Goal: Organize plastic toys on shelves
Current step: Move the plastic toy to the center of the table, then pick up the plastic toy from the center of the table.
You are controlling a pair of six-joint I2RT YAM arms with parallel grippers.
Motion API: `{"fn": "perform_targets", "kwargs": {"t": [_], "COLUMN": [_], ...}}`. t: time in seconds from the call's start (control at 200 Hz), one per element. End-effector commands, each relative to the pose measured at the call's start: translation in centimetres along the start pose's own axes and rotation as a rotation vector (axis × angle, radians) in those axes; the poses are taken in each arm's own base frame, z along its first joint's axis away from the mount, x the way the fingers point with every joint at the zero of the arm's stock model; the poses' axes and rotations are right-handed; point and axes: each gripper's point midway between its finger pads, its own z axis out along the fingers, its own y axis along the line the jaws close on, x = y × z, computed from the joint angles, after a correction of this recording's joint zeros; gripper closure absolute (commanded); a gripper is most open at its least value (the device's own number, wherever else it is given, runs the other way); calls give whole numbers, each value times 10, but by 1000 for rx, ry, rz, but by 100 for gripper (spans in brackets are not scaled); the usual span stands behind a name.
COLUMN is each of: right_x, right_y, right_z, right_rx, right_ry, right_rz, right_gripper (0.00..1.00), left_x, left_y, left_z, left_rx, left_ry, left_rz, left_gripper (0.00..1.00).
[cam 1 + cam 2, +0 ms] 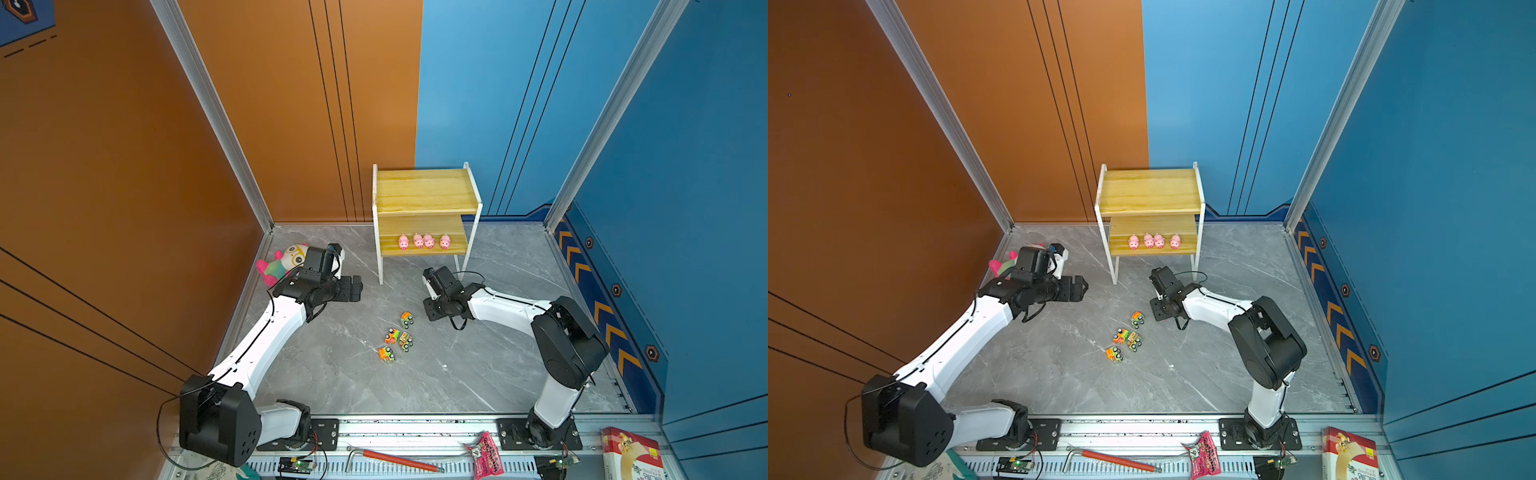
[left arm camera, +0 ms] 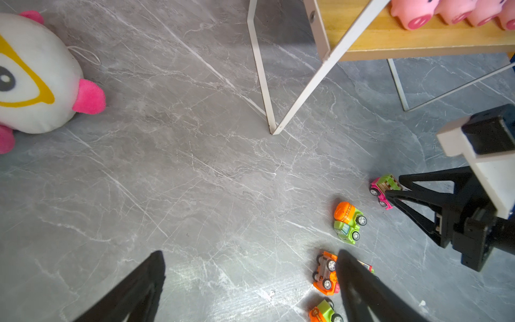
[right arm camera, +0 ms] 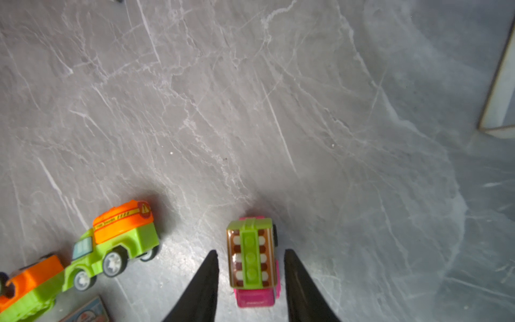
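Grey marble worktop (image 1: pixel 332 374) — the right gripper (image 3: pixel 251 251) is spread, a pink truck (image 3: pixel 252 262) between its fingers, touching neither. The left gripper (image 2: pixel 250 252) gapes wide — empty.

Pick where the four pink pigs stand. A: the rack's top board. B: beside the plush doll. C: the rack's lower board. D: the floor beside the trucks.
C: the pigs stand in a row on the lower board.

Warning triangle (image 3: pixel 144 208) on tanker (image 3: pixel 122 224) (lettering illegible)
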Motion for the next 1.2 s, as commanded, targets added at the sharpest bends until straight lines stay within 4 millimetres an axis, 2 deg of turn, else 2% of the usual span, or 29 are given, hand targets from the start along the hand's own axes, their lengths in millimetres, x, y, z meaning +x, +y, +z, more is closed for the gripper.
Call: {"fn": "perform_targets", "kwargs": {"t": [0.0, 0.265, 0.556, 0.786, 1.196], "right_x": [-7, -8, -8, -7, 5], "right_y": [0, -2, 4, 1, -5], "right_z": [-8, -21, -23, -14, 7], "right_rx": [-12, -36, -102, -95, -86], "right_ry": [-61, -231, -353, -368, -308], "right_rz": [2, 30, 5, -10, -10], "right_gripper": [54, 47, 46, 45, 51], "left_x": [4, 4, 3, 3, 3], "left_y": [0, 1, 2, 4, 6], "left_z": [3, 3, 2, 4, 6], "left_rx": [18, 18, 17, 15, 16], "left_ry": [11, 11, 7, 12, 18], "left_rz": [-16, -19, -20, -22, -32], "left_gripper": [4, 4, 4, 4, 4]}}
